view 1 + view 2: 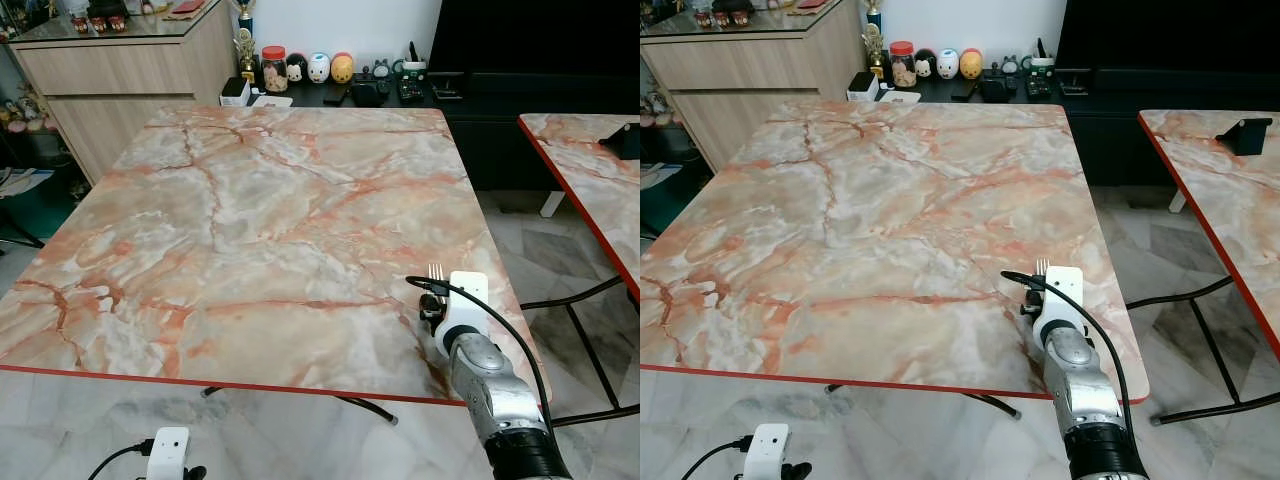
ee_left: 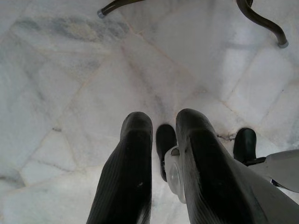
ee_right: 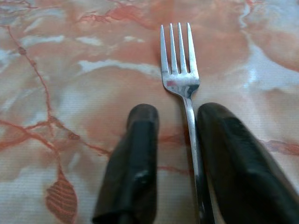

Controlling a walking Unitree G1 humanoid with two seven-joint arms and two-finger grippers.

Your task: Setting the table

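The fork's (image 3: 181,74) handle was cut off by the picture's edge. The second table (image 1: 590,175) was cut off too.

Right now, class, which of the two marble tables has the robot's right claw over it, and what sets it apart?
The big marble table straight ahead; the right claw hovers over its near right corner with a fork. The other table stands off right.

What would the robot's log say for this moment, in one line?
right hand: open around fork, over table near edge | left hand: idle, above floor
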